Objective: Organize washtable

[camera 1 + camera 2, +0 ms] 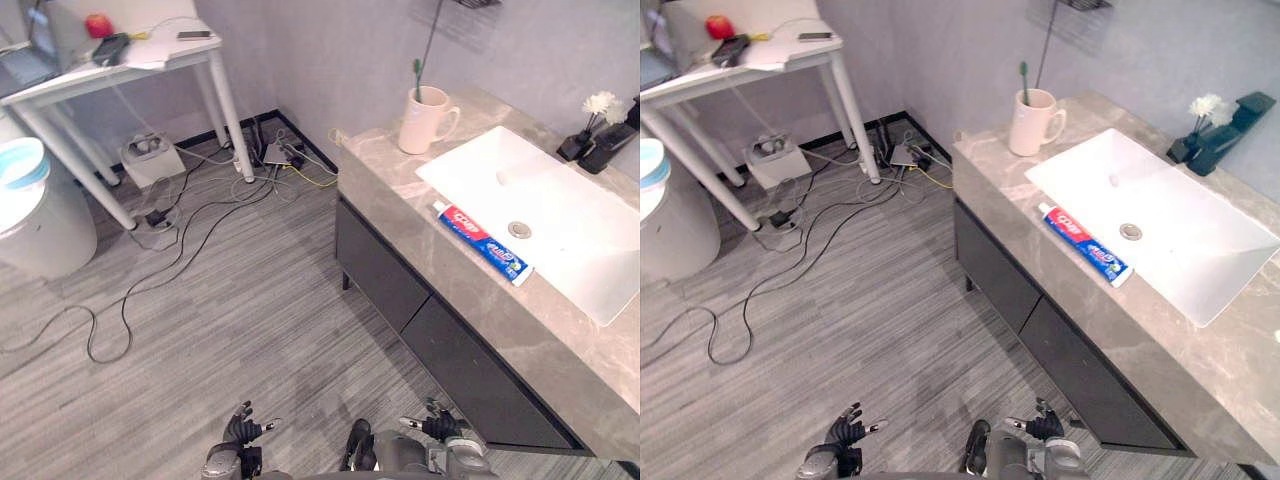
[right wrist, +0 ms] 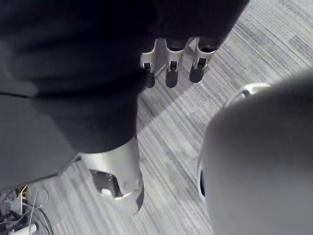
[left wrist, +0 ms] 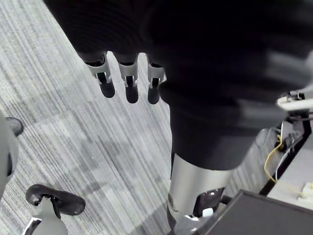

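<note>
Left hand [image 1: 243, 430] and right hand [image 1: 440, 426] hang low at the near edge, above a floor [image 1: 250, 320] of grey, finely striped planks; the left hand's fingers [image 3: 131, 85] are straight and relaxed, hold nothing and touch nothing; the right hand's fingers [image 2: 170, 73] are likewise extended and empty. Further off and to the right stands the vanity [image 1: 395, 175]: a top of grey veined stone over dark, flat-fronted drawers [image 1: 380, 270]; set into it is a white, shallow, rectangular basin [image 1: 570, 240] with a round metal drain [image 1: 519, 229]. The toothpaste tube [image 1: 483, 243], long, flat and red, white and blue, lies on the stone just beside the basin's front rim; a cream mug [image 1: 424, 120] with a loop handle stands upright near the vanity's far left corner, a green toothbrush [image 1: 418, 72] standing in it; a small dark vase [image 1: 576, 145] of white flowers stands behind the basin.
</note>
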